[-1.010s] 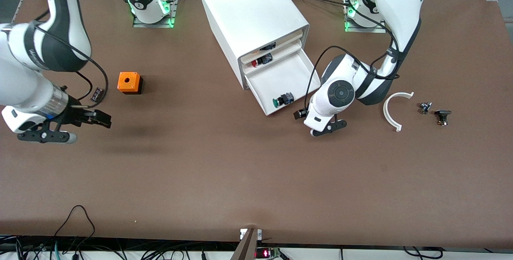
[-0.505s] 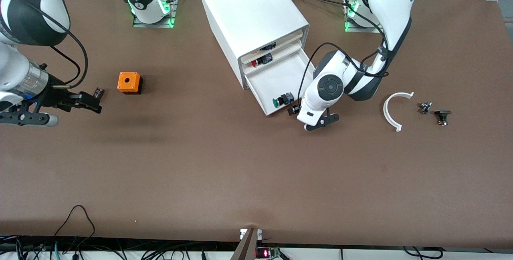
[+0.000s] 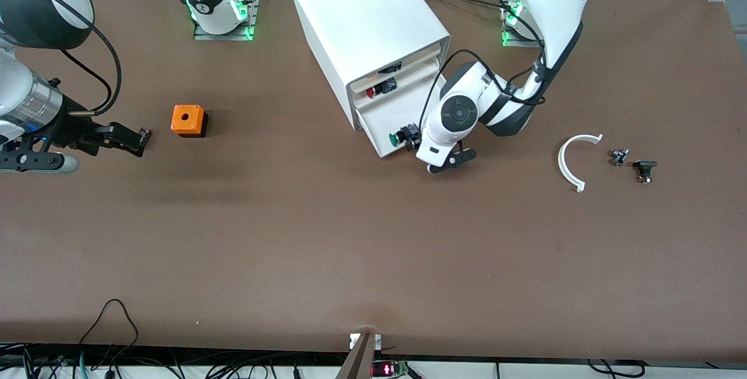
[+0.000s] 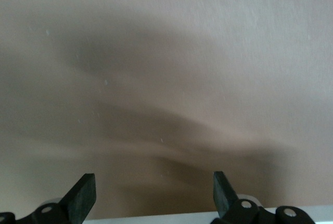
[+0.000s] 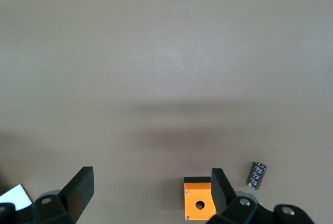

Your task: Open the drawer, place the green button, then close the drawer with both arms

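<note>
Cabinet [image 3: 367, 23]: white, three drawers, mid-table.
Left gripper [image 3: 421, 146]: low at the drawer [image 3: 392, 116] front's corner, fingers [image 4: 83, 199] spread, gripping nothing.
Right gripper [image 3: 125, 138]: over the table at the right arm's end, fingers [image 5: 78, 190] apart and empty (near a small dark cylinder [image 3: 143, 134]).
Drawer: bottommost, partly open.
Orange box [image 3: 188, 120]: beside the cylinder.
Button [image 3: 402, 135]: green cap, inside the drawer by its front wall.

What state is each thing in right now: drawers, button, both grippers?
Bottom drawer: partly open.
Middle drawer: closed, red-capped button showing.
Green button: in bottom drawer.
Left gripper: open, at the drawer front.
Right gripper: open, empty, beside the orange box.
</note>
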`<move>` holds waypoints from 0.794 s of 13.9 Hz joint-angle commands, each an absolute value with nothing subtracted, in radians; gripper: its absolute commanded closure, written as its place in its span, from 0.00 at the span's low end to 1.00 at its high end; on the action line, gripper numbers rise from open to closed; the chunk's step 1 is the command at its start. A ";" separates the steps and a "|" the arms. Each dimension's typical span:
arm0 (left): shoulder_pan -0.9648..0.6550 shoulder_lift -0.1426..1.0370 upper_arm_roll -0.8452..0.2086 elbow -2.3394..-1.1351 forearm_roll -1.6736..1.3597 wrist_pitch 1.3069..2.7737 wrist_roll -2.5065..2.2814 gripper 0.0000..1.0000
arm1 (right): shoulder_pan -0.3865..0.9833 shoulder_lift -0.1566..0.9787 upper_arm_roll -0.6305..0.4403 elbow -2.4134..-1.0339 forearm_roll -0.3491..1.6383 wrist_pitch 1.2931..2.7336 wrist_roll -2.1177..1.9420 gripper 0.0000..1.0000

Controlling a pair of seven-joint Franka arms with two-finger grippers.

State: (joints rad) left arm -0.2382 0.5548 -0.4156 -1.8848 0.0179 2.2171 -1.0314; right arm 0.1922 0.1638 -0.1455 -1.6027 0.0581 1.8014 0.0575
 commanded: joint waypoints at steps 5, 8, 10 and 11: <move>-0.181 0.506 -0.560 -1.976 0.025 2.195 -1.051 0.01 | -0.009 0.158 0.107 -1.586 0.026 1.818 0.121 0.00; -0.183 0.517 -0.589 -1.982 0.023 2.175 -1.051 0.01 | -0.008 0.158 0.117 -1.588 0.022 1.776 0.207 0.00; -0.186 0.517 -0.595 -1.982 0.003 2.175 -1.051 0.01 | -0.002 0.156 0.118 -1.588 0.018 1.775 0.206 0.00; -0.186 0.517 -0.597 -1.982 -0.020 2.175 -1.051 0.01 | 0.003 0.153 0.120 -1.586 0.011 1.775 0.204 0.00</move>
State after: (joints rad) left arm -0.2024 0.5429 -0.5760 -1.9587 0.0138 2.1922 -1.0423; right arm 0.0152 0.1629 0.0954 -1.5944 0.0334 1.7936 0.1845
